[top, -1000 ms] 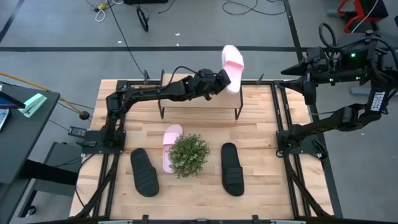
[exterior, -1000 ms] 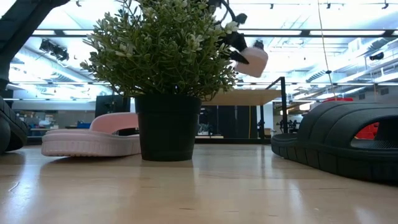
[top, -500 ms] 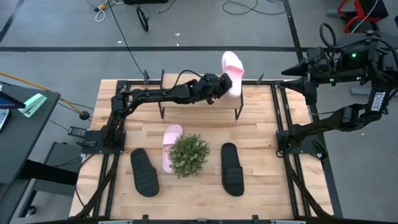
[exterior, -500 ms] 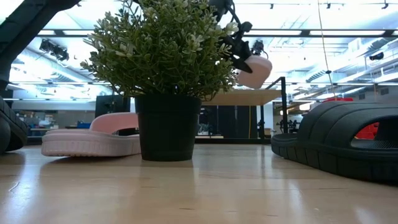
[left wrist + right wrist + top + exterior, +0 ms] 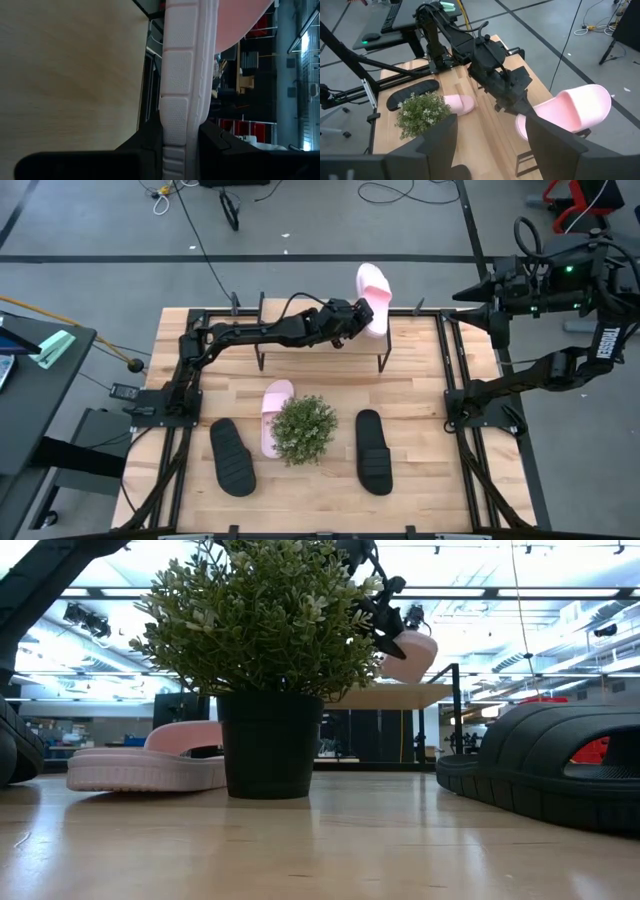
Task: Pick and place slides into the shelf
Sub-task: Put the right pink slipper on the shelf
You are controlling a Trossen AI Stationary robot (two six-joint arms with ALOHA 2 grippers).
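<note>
**Pink slide held over the shelf's far edge**

We see the left gripper [image 5: 357,317] clamped on the ribbed white sole edge of a pink slide [image 5: 373,296], holding it tilted in the air over the far right end of the shelf [image 5: 300,330], beside the table's [image 5: 420,400] back rim. The shelf's pale wood board on thin black legs looks bare of slides. Nearer us, the second pink slide [image 5: 272,415] lies just beside a bushy potted plant [image 5: 303,430], with a black slide [image 5: 232,457] to its left and another black slide [image 5: 373,450] to its right, open tabletop around them. The right gripper [image 5: 490,145] waits off the table's right side, fingers apart, holding nothing.
</note>
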